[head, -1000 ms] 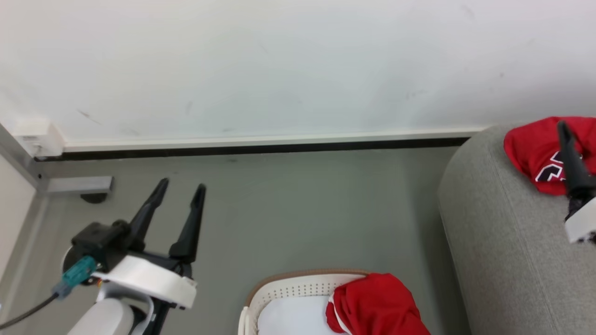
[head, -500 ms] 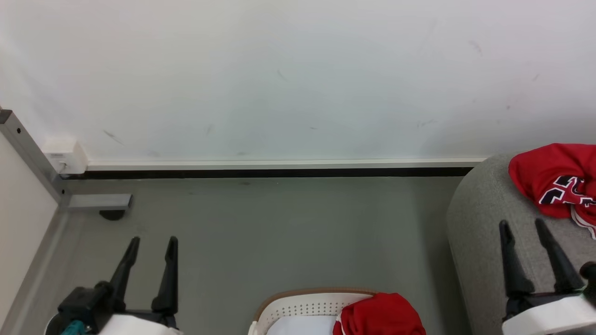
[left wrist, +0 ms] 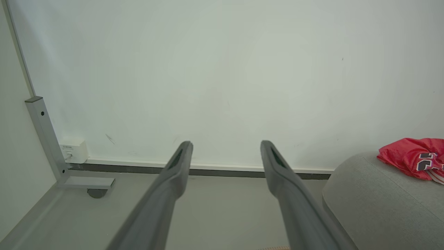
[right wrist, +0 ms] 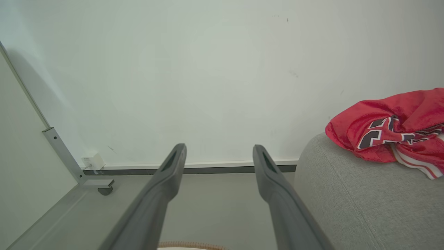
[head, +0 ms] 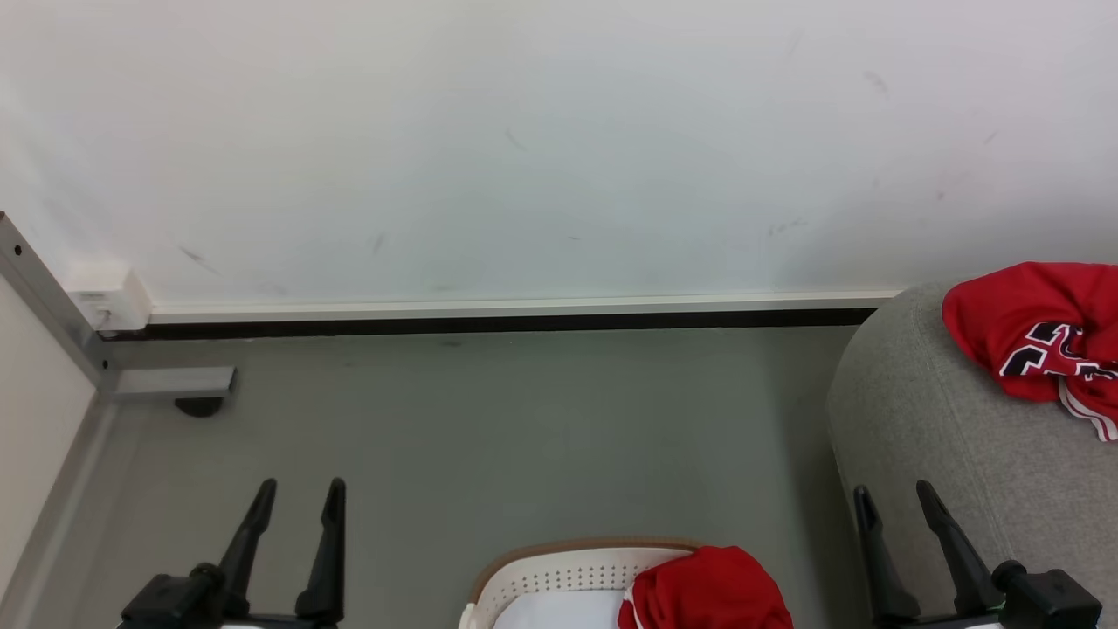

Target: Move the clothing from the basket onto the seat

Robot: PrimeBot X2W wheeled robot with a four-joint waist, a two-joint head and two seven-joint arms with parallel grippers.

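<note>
A red garment with navy-and-white numerals [head: 1039, 336] lies crumpled on the grey sofa [head: 943, 437] at the right; the same garment [right wrist: 388, 128] [left wrist: 412, 158] appears in both wrist views. A second red garment [head: 707, 590] sits in the white basket with a tan rim [head: 559, 568] at the bottom centre. My left gripper [head: 297, 491] stands open and empty at the lower left, over the floor. Low at the right, my right gripper [head: 893, 498] is open and empty in front of the sofa's rounded end, well below the numbered garment.
A white wall with a pale skirting and dark gap [head: 524, 314] runs behind. A grey metal frame leg with a castor [head: 175, 389] and a white socket box [head: 105, 297] stand at the left. Grey floor [head: 541, 437] lies between basket and wall.
My right gripper has come away from the numbered garment, which stays on the sofa, and dropped down and to the left, open. My left gripper has also sunk lower. The camera shifted.
</note>
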